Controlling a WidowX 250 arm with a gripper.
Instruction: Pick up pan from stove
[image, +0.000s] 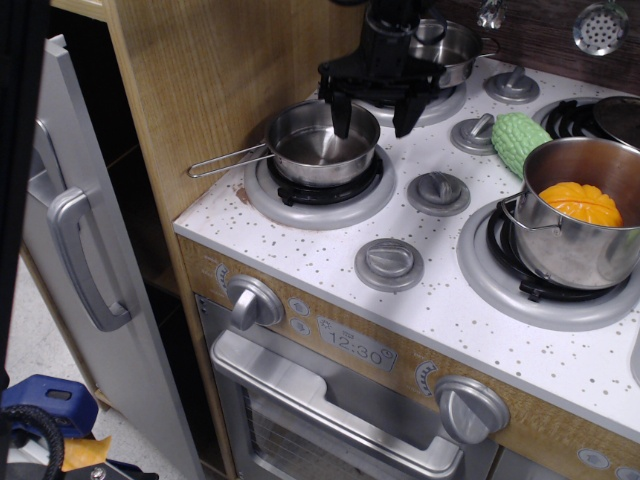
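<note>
The pan (318, 142) is a small shiny steel saucepan on the front left burner of the stove (330, 245). Its thin wire loop handle (225, 161) points left, past the stove's edge. My black gripper (374, 120) hangs open over the pan's right rim. One finger (342, 117) reaches down inside the pan. The other finger (407, 115) is outside the rim, to the right. The jaws straddle the rim and are not closed on it.
A shallow steel pan (452, 48) sits on the back burner behind the gripper. A taller steel pot (572, 205) holding an orange toy stands on the front right burner. A green toy vegetable (521, 140) lies beside it. Grey knobs (438, 190) dot the top. A wooden wall (215, 70) rises left.
</note>
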